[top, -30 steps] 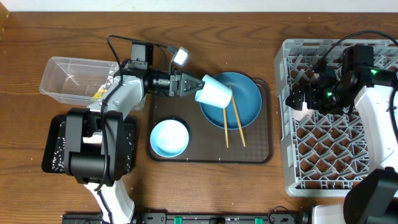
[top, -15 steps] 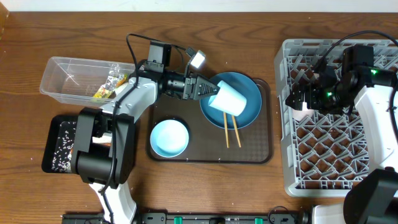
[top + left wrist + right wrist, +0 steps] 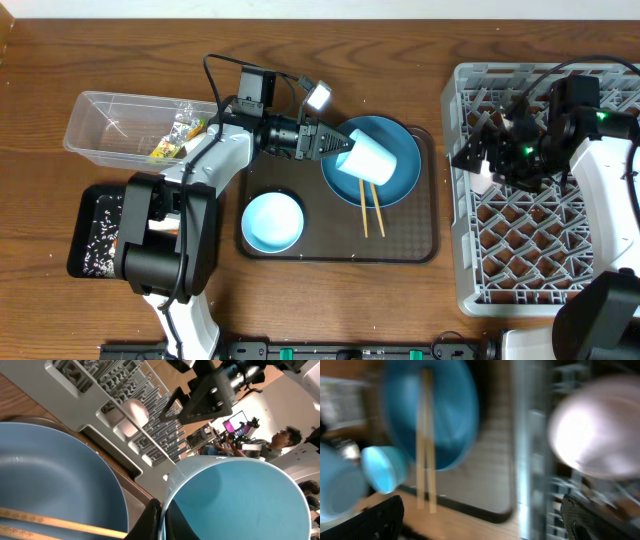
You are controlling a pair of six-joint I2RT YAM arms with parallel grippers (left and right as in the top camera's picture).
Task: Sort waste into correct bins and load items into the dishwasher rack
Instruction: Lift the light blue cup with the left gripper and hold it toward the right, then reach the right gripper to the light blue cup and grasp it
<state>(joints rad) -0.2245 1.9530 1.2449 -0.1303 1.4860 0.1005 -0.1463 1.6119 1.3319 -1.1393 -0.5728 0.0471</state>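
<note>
Left gripper point(image 3: 335, 147) is clamped tight on the rim of the light blue cup point(image 3: 368, 160), which I see tilted over the blue plate point(image 3: 400, 150) beside two chopsticks point(image 3: 372, 205). The clear tub point(image 3: 110, 125) holds a yellow-green wrapper point(image 3: 163, 150), and the black tray point(image 3: 72, 262) holds rice point(image 3: 100, 235). My right gripper point(image 3: 481, 510) gapes wide and empty over the rack point(image 3: 540, 270), with the pink cup point(image 3: 592, 430) near it.

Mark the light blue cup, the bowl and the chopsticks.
light blue cup point(image 3: 366, 159), overhead view, side wall.
bowl point(image 3: 272, 222), overhead view, inside bottom.
chopsticks point(image 3: 60, 522), left wrist view, upper stick's shaft.
</note>
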